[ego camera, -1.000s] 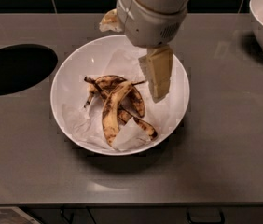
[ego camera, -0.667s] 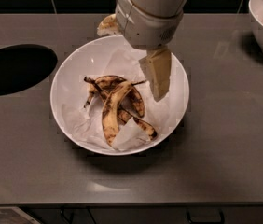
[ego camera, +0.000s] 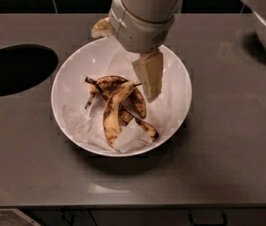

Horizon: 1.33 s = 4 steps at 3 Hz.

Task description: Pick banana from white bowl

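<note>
Risks first, on the table (ego camera: 227, 140): could shove or tip the white bowl (ego camera: 69, 79) by coming down on its far rim rather than inside it, given no clamp on that glossy dish. Could also pinch up the crumpled paper (ego camera: 81, 121) lining the bowl along with, or instead of, the banana (ego camera: 116, 107), lying limp and splayed just left of the bowl's centre on that paper. Might close on only one thin strip and lose the rest to tearing or slipping, judging by the soft, brown-black spotted skin. Might miss altogether by descending too far right, with the nearer finger (ego camera: 149, 74) hanging beside the peel's upper end rather than astride it. As for pose: reaches in from the top of the view as a thick pale arm (ego camera: 147, 4), wrist pointing down over the bowl's far half. Carries the end effector (ego camera: 127, 62) spread wide and holding nothing, one finger over the bowl's interior, the other finger (ego camera: 102, 28) out past the far rim, apparently clear of the peel.
</note>
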### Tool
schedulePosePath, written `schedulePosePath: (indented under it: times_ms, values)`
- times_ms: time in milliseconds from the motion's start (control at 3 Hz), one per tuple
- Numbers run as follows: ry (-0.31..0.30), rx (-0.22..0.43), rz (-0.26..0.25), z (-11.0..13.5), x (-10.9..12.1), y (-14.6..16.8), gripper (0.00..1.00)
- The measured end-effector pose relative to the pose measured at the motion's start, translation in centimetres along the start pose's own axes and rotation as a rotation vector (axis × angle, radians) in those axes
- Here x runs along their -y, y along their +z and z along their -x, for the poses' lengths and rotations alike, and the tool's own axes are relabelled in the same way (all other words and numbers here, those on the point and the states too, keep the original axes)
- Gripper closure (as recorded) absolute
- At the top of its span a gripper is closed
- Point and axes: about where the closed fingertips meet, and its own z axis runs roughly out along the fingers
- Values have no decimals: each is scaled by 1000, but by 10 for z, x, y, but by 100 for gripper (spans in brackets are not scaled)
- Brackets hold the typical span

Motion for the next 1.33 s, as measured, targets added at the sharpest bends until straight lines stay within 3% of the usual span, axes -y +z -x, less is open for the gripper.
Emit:
schedulePosePath:
  times_ms: [667, 1000, 1333]
  values:
    - [2, 63, 1, 4, 9, 38, 0]
    - [51, 81, -6, 5, -5, 45, 17]
    - [99, 86, -12, 6, -21, 46, 17]
